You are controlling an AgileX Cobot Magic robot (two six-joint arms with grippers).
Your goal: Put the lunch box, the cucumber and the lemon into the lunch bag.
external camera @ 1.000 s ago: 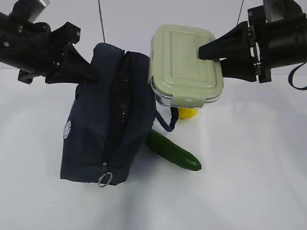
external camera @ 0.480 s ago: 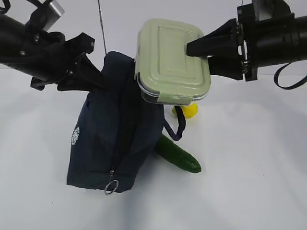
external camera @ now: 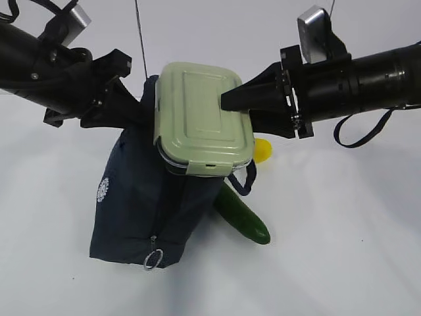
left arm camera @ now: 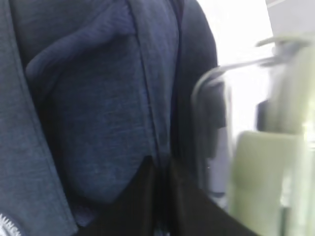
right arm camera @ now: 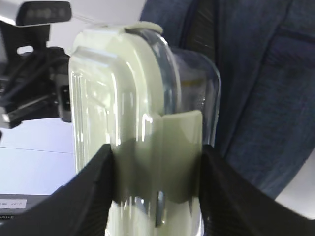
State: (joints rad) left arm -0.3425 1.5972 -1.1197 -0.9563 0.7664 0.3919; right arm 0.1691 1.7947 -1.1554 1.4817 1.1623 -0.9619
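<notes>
Right gripper (right arm camera: 156,194) clamps the lunch box (external camera: 202,118) over the lunch bag (external camera: 141,197) pinched by the closed left gripper (left arm camera: 158,196) — only the exterior view shows lemon (external camera: 262,150) and cucumber (external camera: 242,220).

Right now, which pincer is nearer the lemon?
Right. The right pincer, holding the lunch box, is just above the lemon; the left pincer pinches the lunch bag beyond it.

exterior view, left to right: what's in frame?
left gripper pinching the lunch bag → lunch box → lemon → right gripper arm body. The cucumber overlaps the bag and box, so it is left out.
</notes>
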